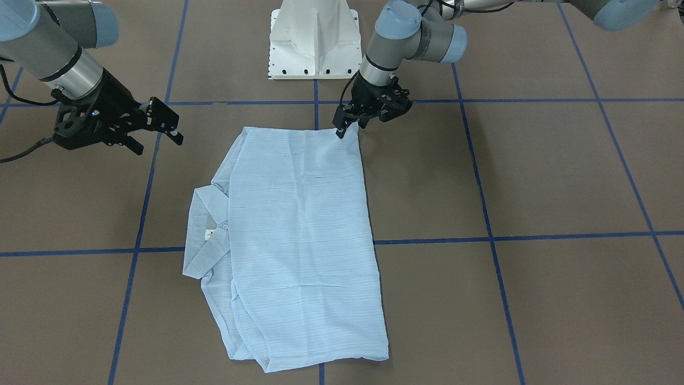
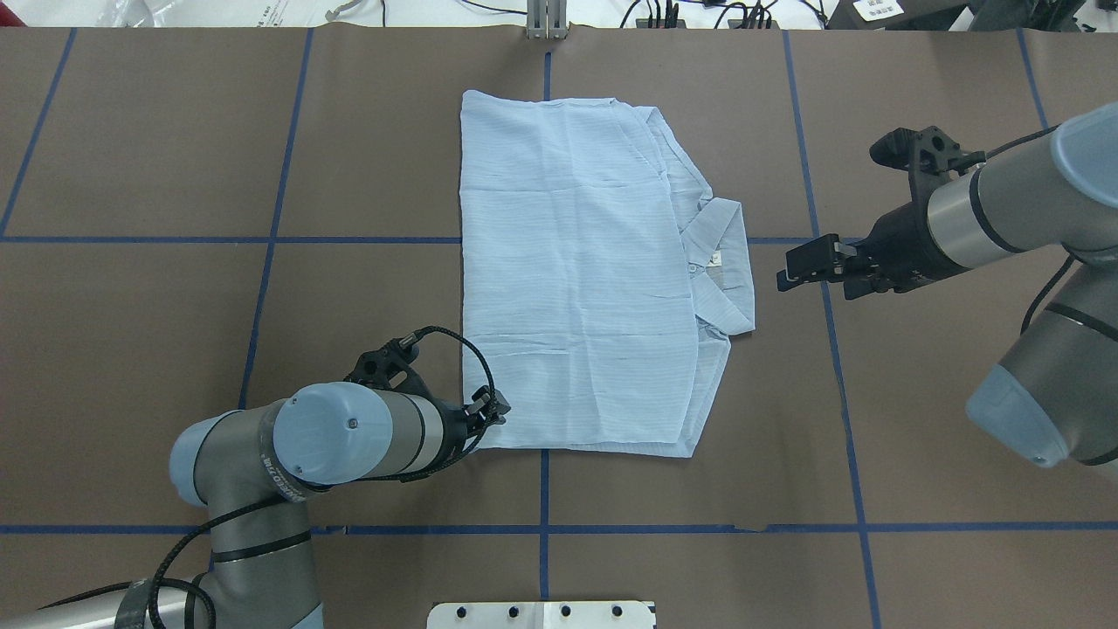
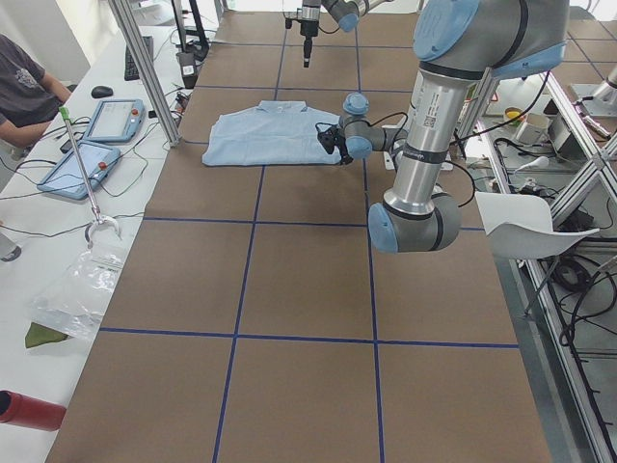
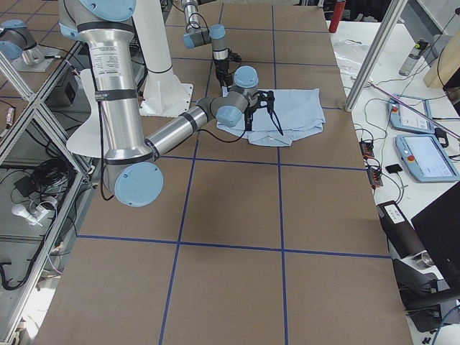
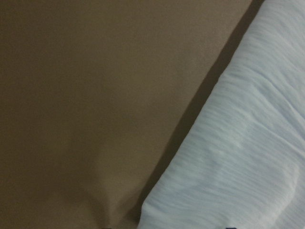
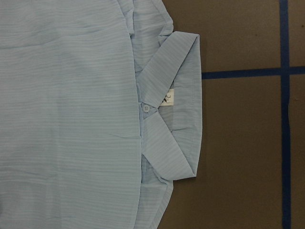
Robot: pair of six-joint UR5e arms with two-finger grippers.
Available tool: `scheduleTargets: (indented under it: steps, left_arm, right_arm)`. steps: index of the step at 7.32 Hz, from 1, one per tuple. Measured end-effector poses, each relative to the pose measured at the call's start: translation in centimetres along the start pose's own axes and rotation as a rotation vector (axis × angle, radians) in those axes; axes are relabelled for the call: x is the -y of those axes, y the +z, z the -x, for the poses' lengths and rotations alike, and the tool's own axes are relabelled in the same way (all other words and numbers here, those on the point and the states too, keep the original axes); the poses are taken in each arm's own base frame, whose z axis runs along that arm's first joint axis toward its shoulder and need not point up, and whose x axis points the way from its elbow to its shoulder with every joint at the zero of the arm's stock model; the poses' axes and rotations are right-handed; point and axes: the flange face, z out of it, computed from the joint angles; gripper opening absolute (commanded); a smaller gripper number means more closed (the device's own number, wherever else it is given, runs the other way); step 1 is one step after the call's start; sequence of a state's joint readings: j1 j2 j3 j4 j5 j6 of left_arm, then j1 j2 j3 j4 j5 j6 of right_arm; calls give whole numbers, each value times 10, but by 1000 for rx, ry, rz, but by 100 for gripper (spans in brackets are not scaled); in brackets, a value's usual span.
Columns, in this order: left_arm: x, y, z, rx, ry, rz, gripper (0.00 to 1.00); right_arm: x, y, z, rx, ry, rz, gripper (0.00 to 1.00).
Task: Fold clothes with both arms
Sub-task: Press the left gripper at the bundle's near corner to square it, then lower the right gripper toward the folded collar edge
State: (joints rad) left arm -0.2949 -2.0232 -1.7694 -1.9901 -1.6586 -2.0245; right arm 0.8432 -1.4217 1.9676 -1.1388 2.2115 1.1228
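Parking left gripper [image 1: 350, 128] on shirt [image 1: 299, 214] corner, likely for next fold, closure unclear; holding right gripper [image 1: 160, 144] open, empty, off collar [image 1: 206, 230].

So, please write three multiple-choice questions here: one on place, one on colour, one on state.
1. The left gripper is: A. at a corner of the shirt on the robot's side; B. over the collar; C. beyond the shirt's far edge.
2. The table's tape lines are: A. red; B. blue; C. white.
3. The right gripper is: A. shut on the collar; B. shut, resting on the shirt; C. open, clear of the shirt.
Answers: 1 A, fingertips at that corner. 2 B, blue grid on brown. 3 C, fingers spread beside the collar.
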Motion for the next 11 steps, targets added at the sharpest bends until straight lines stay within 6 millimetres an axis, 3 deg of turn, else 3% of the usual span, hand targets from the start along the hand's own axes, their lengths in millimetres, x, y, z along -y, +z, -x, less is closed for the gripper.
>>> scheduleTargets:
  steps: [4, 5, 6, 7, 11]
  left_arm:
    - [-5, 0, -2, -1, 0, 10, 55]
    - [-6, 0, -2, -1, 1, 11, 39]
    - [-6, 0, -2, 0, 2, 11, 11]
    - [-6, 1, -1, 1, 4, 10, 0]
    - [-7, -3, -3, -4, 15, 12, 0]
  right_arm:
    - [0, 0, -2, -1, 2, 0, 100]
    - [0, 0, -2, -2, 2, 0, 100]
    - [-1, 0, -2, -2, 2, 1, 100]
    - [-1, 0, -2, -2, 3, 1, 100]
    - [-1, 1, -5, -9, 6, 0, 100]
